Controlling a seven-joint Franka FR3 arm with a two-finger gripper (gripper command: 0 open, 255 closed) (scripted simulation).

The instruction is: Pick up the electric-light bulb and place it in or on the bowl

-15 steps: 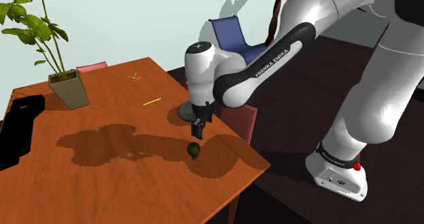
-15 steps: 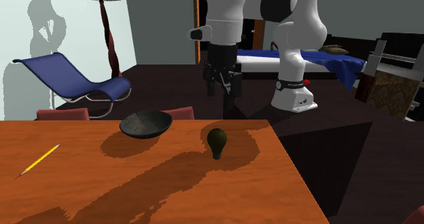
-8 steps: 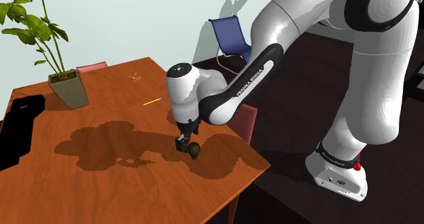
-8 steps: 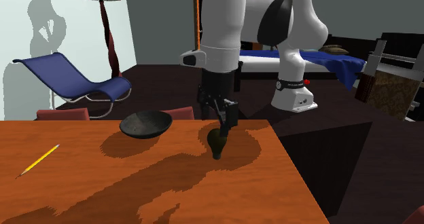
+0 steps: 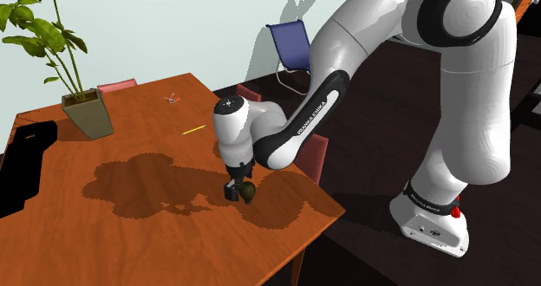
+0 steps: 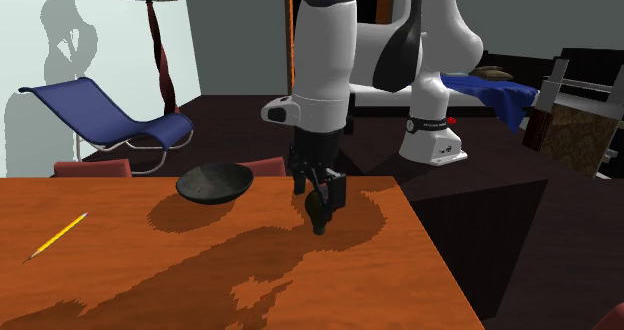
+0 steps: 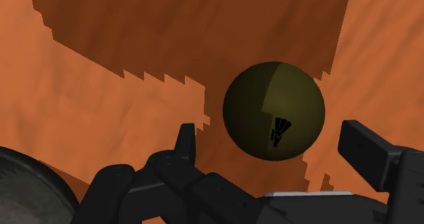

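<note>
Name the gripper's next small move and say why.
Probably shut the gripper on the bulb. In the wrist view the gripper is open and the dark olive bulb sits between its two sides, with table showing in the gap on each side, so nothing is held yet. The second exterior view puts the gripper low, right at the bulb.

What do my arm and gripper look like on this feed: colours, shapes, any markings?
The arm is glossy white with rounded, tubular links and dark joints. A black forearm band carries white FRANKA EMIKA lettering. The base is white with a small red mark. The gripper is all black, with two blocky fingers.
</note>
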